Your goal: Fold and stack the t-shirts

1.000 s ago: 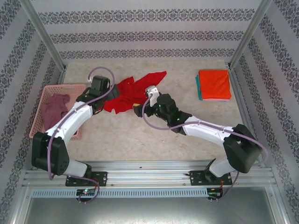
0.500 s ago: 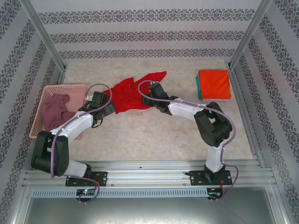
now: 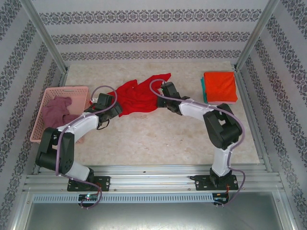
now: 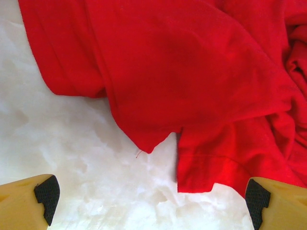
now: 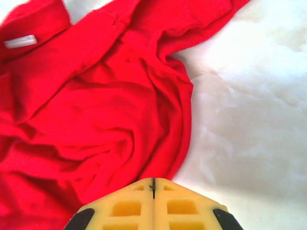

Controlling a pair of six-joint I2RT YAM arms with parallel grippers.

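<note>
The bright red t-shirt (image 3: 136, 94) lies crumpled in the middle of the table, one sleeve pointing to the back right. My right gripper (image 3: 162, 94) sits at its right edge. In the right wrist view the yellow fingers (image 5: 153, 184) meet tip to tip where the red cloth's (image 5: 96, 120) folded edge runs in under them. My left gripper (image 3: 115, 109) is low at the shirt's near left hem, open, and its pads (image 4: 47, 192) stand wide apart on bare table below a hem corner (image 4: 192, 163). The orange t-shirt (image 3: 220, 86) lies folded on the teal one (image 3: 203, 92) at the back right.
A pink lattice basket (image 3: 72, 90) at the left edge holds the crumpled mauve t-shirt (image 3: 55, 109). Patterned walls and metal posts close in the table on three sides. Pale marbled tabletop (image 3: 158, 139) stretches between the red shirt and the arm bases.
My right gripper has swung from the table's middle to the red shirt's right edge and shut there. The left gripper has moved down to the shirt's near left hem, still open.
</note>
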